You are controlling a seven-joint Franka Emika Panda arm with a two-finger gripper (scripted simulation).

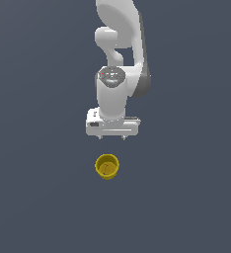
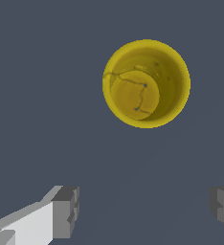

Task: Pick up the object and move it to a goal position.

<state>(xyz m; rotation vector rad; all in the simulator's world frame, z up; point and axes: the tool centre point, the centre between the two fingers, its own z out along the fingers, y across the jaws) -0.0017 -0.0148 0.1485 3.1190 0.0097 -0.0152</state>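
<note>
The mustard-yellow cup stands upright on the dark grey floor, its mouth facing up. In the wrist view the cup shows its thin rim and round bottom, with nothing inside. My white gripper hangs above the floor, pointing down, just behind the cup and apart from it. In the wrist view the gripper is open and empty, its two fingers set wider apart than the cup. The cup lies off to one side of the gap between the fingers, not between them.
The white arm rises behind the gripper toward the top of the exterior view. The flat dark grey floor stretches all around. No goal marker shows.
</note>
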